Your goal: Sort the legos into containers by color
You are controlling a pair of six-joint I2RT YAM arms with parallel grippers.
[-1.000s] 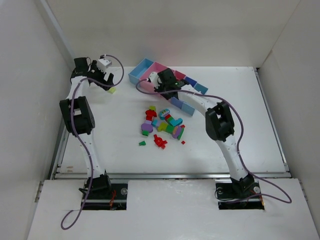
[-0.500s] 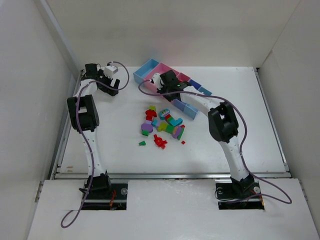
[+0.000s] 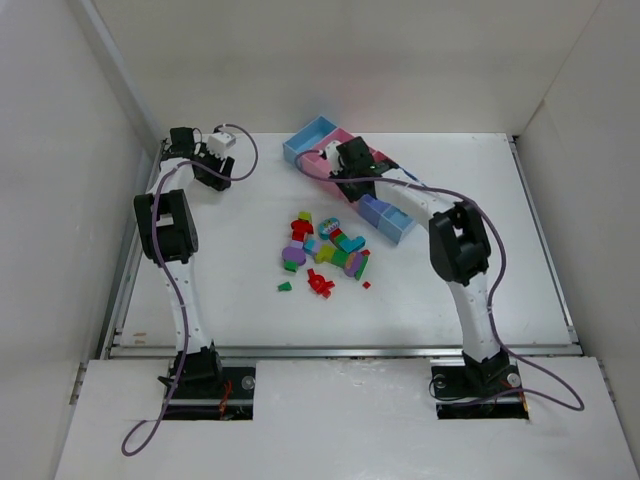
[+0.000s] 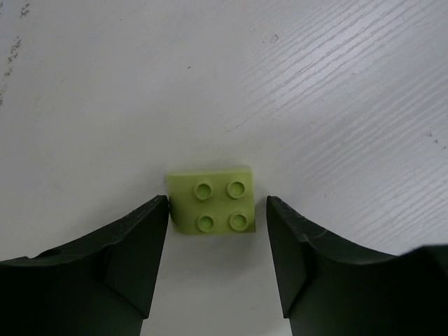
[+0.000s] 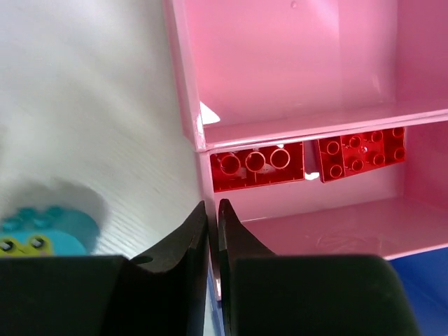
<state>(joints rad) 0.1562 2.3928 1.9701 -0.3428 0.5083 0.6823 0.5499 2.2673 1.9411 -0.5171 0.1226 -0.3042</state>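
Observation:
A yellow-green two-by-two lego (image 4: 212,201) lies on the table between the fingers of my left gripper (image 4: 217,204). The jaws stand open around it: the left finger (image 4: 133,259) touches its side and the right one is a little apart. In the top view that gripper (image 3: 216,176) is at the far left, hiding the brick. My right gripper (image 5: 213,204) is shut on the side wall of a pink bin (image 5: 183,84) of the containers (image 3: 308,140). Two red legos (image 5: 257,166) lie in that bin. The loose pile of legos (image 3: 325,250) sits mid-table.
A teal brick (image 5: 42,231) lies on the table just left of the bins. Small red pieces (image 3: 320,284) and a green one (image 3: 285,287) lie at the near edge of the pile. White walls close the table at left, back and right.
The right gripper has dragged the container strip to the right. The left gripper has moved right and down over the yellow-green brick, and its jaws have narrowed around it.

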